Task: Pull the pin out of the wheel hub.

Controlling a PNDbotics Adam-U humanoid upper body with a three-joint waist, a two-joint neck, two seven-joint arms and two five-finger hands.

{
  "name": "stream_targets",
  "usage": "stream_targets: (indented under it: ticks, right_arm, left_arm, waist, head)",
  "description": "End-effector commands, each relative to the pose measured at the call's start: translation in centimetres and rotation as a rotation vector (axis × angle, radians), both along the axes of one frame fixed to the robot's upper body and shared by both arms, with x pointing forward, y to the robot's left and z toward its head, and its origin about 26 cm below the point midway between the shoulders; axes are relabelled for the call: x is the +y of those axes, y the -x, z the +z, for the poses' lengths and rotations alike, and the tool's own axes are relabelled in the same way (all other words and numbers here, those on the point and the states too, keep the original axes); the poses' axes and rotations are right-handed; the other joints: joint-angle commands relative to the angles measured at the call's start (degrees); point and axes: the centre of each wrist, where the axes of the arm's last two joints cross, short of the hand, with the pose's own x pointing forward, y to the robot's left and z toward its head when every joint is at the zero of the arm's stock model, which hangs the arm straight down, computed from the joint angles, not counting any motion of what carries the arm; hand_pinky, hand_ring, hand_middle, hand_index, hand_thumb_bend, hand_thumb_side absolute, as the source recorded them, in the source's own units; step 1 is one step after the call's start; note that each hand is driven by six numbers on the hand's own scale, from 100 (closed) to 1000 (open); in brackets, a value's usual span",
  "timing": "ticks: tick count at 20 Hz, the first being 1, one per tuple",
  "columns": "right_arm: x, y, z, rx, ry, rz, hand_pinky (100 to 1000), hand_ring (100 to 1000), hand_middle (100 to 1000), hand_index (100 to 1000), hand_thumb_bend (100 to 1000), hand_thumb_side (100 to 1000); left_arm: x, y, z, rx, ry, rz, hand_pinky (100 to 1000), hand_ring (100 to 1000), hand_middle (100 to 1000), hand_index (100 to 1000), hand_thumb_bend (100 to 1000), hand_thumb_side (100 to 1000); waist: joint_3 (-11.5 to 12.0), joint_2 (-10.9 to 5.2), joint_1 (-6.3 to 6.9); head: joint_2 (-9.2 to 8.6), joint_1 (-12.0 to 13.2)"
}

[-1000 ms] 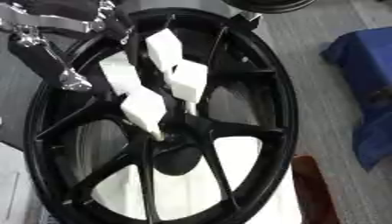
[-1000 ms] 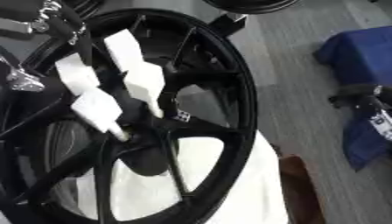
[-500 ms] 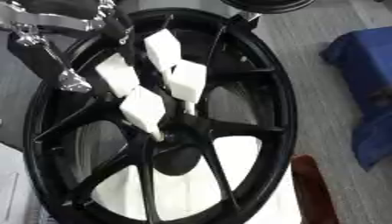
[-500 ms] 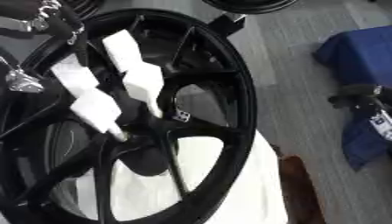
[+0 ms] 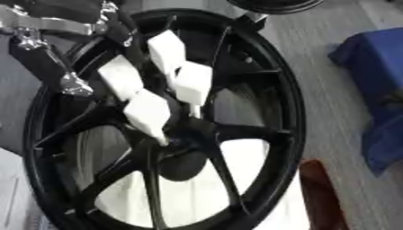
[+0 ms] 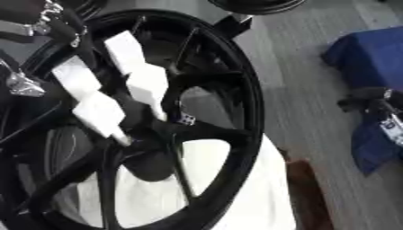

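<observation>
Black wheel hub [image 5: 267,112]: large spoked rim, fills most of both views, lying tilted over a white surface [image 6: 236,197] that shows through the gaps between the spokes.
Hub centre [image 5: 182,157]: dark round boss low in the wheel, where the spokes meet.
Left robot hand [image 5: 150,96]: comes in from the upper left, black fingers with silver tips over the wheel's upper left.
Fingers [image 5: 145,112]: spread apart, one lower-left and one upper-right. They look roughly straight rather than curled; whether they pinch anything cannot be told.
Pin: which of the white blocks on pale pegs it is cannot be told; a thin pale tip [image 6: 122,134] sits just above the hub centre, touching or just beside it.
Right robot hand: likely the dark shape at the right edge, over the blue cloth.
Floor [image 5: 330,27]: grey, striped, to the right of the wheel.
Blue cloth [image 5: 374,85]: bunched at the right edge, well apart from the wheel.
Reddish-brown object [image 5: 319,193]: low right, just beside the rim.
Second dark rim [image 6: 256,4]: at the top edge.
</observation>
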Motion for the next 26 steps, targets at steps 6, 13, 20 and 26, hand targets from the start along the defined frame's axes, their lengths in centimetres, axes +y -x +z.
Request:
stream_targets:
  ticks: [6, 13, 20, 26]
  right_arm:
    - [0.1, 0.2, 0.8, -0.028, 0.025, 0.006, 943, 774, 587, 757, 100, 700]
    - [0.1, 0.2, 0.7, -0.024, 0.025, 0.002, 943, 775, 587, 757, 100, 702]
    - [0.1, 0.2, 0.6, -0.021, 0.027, 0.0, 944, 775, 587, 758, 100, 704]
    - [0.1, 0.3, 0.6, -0.024, 0.029, 0.0, 944, 775, 587, 758, 100, 701]
  left_arm:
    - [0.4, -0.1, 0.4, -0.018, -0.254, -0.082, 798, 723, 620, 756, 362, 107]
    - [0.3, 0.1, 0.6, -0.006, -0.229, -0.087, 777, 685, 540, 695, 296, 115]
    - [0.4, 0.3, 0.9, 0.017, -0.182, -0.085, 742, 630, 453, 588, 199, 133]
    - [1.0, 1.2, 1.8, -0.022, -0.133, -0.07, 725, 595, 361, 469, 176, 155]
  waist:
    - [-0.2, -0.78, -0.37]
    - [-0.3, -0.77, -0.34]
    - [-0.2, -0.81, -0.41]
    - [-0.2, -0.79, -0.38]
  head:
    - [-0.57, 0.2]
    - [-0.59, 0.3]
    - [-0.61, 0.3]
    - [-0.24, 0.2]
